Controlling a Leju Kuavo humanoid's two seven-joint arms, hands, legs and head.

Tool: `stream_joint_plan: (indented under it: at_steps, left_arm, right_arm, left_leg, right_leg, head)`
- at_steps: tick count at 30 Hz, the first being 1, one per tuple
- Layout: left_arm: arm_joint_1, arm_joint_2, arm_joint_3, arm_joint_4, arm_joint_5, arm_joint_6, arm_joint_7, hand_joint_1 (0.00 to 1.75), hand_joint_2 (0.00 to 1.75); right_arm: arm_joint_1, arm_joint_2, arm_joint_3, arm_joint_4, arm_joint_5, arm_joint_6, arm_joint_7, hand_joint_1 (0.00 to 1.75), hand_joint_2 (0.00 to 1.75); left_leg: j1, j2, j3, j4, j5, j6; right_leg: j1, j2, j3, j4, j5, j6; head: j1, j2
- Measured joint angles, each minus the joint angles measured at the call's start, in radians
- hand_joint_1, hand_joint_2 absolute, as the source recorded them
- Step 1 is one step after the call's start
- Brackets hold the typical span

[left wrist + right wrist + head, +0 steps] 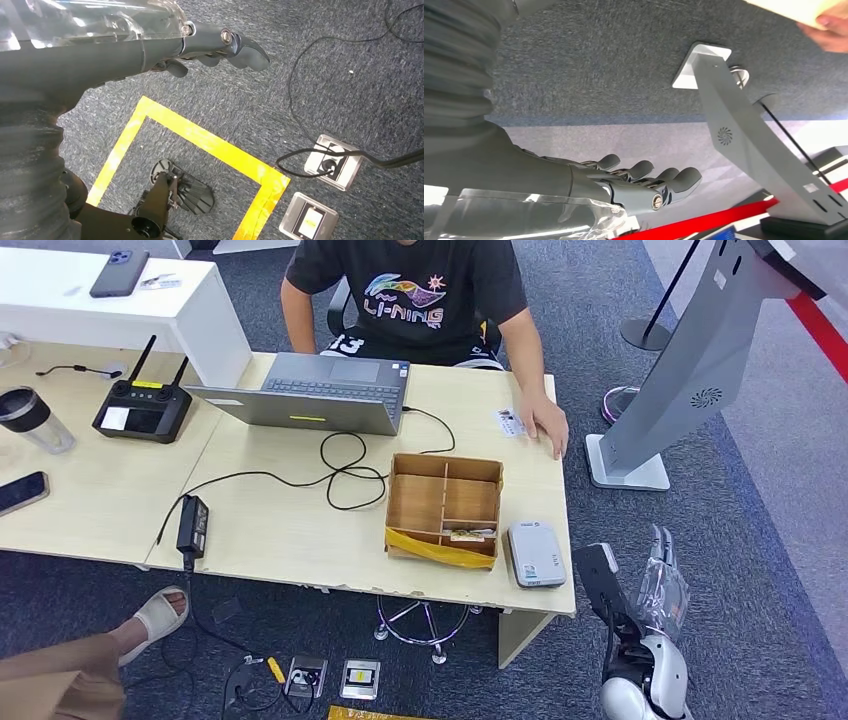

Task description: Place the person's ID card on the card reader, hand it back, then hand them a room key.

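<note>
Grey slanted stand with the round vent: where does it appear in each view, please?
Head view: grey slanted stand at upper right, beyond the table's right end.
Left wrist view: not in it.
Right wrist view: the stand crosses the right half.
Shared landmark: the person's hand near its base.

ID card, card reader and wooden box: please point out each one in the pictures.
ID card (509, 422), head view, middle of the card beside the person's hand.
card reader (536, 553), head view, middle of its grey top.
wooden box (417, 503), head view, floor of one bare compartment.
</note>
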Motion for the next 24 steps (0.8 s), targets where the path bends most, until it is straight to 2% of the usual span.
stream_joint_plan:
  at_steps: [10, 19, 24]
  left_arm:
    - [-0.004, 0.005, -0.003, -0.002, -0.008, -0.005, 0.062, 0.00, 1.75]
    - [-0.023, 0.009, -0.029, -0.006, 0.009, -0.009, 0.107, 0.00, 1.75]
    - [-0.028, 0.010, -0.046, -0.011, 0.028, -0.014, 0.110, 0.00, 1.75]
  right_arm:
    - [-0.009, 0.035, 0.073, -0.061, 0.064, 0.055, -0.047, 0.00, 1.75]
    - [-0.076, 0.132, 0.222, -0.106, 0.144, 0.210, -0.138, 0.00, 1.75]
    - [-0.118, 0.189, 0.289, -0.096, 0.168, 0.289, -0.158, 0.00, 1.75]
  left_leg:
    - [0.000, 0.000, 0.000, 0.000, 0.000, 0.000]
    - [0.000, 0.000, 0.000, 0.000, 0.002, -0.001]
    - [0.000, 0.000, 0.000, 0.000, 0.002, -0.001]
  right_leg:
    - [0.000, 0.000, 0.000, 0.000, 0.000, 0.000]
    - [0.000, 0.000, 0.000, 0.001, 0.000, 0.000]
    - [0.000, 0.001, 0.000, 0.001, 0.000, 0.000]
  head:
    - [0.000, 0.000]
    - [0.000, 0.000]
    - [0.000, 0.000]
